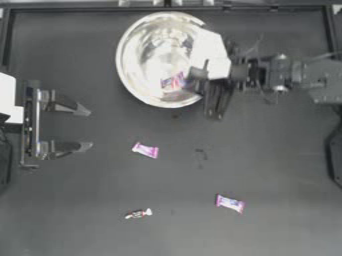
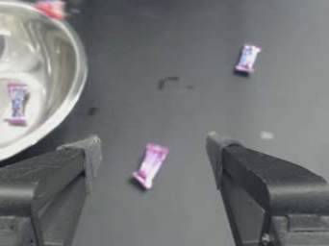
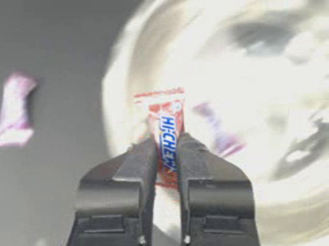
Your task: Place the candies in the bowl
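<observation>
Holding candy (image 3: 166, 139) over bowl (image 3: 257, 96)

The dark table (image 1: 80, 200) carries the shiny bowl (image 1: 143, 35) near its far edge. Three wrapped sweets lie directly on the tabletop, well apart: a pink candy (image 1: 145, 150) near the middle, a second pink candy (image 1: 230, 203) toward the right, and a thin twisted candy (image 1: 138, 214) nearer the front edge.

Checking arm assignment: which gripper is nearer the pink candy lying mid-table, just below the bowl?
Left. The left gripper, jaws open, sits beside that pink candy, facing it. The right gripper is farther off over the bowl, shut on a red candy.
</observation>
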Robot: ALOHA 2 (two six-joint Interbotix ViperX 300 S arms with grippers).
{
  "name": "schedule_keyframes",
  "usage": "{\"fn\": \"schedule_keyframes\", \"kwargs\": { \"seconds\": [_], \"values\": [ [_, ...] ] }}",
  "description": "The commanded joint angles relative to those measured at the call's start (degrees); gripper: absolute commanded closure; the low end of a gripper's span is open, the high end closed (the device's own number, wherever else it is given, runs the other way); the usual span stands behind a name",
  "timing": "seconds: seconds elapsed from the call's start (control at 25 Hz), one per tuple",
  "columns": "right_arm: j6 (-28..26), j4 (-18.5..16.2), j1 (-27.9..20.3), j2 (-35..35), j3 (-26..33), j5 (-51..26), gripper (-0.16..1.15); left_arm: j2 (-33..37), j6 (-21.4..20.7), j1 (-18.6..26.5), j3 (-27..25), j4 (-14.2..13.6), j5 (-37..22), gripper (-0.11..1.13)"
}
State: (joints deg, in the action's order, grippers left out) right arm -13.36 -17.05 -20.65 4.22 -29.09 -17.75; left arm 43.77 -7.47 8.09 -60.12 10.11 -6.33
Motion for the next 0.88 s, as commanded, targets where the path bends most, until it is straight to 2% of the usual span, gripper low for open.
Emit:
{"fn": "schedule_keyframes", "kwargs": {
  "seconds": [0.04, 0.24, 0.4, 0.6, 0.72, 0.88],
  "values": [
    [0.00, -0.35, -3.96, -1.32, 2.55, 4.83, 0.56, -0.35, 0.09, 0.00, 0.70, 0.09, 0.62, 0.05],
    [0.09, -2.90, -6.68, -7.29, 7.29, 5.10, 0.55, -0.79, 0.09, 0.00, 0.79, 0.26, 1.05, 0.05],
    [0.00, -3.60, -7.82, -11.69, 11.87, 3.96, 0.55, -1.32, 0.09, 0.00, 0.97, 0.53, 1.05, 0.05],
    [0.00, -3.52, -7.82, -14.50, 13.71, 2.90, 0.49, -1.58, 0.09, 0.09, 0.97, 0.53, 1.05, 0.05],
    [0.00, -3.43, -7.82, -14.77, 13.80, 2.29, 0.34, -1.58, 0.09, 0.00, 0.97, 0.53, 1.05, 0.05],
    [0.00, -3.60, -7.82, -14.68, 13.97, 2.46, -0.01, -2.20, 0.09, 0.09, 0.97, 0.53, 1.05, 0.04]
  ]
}}
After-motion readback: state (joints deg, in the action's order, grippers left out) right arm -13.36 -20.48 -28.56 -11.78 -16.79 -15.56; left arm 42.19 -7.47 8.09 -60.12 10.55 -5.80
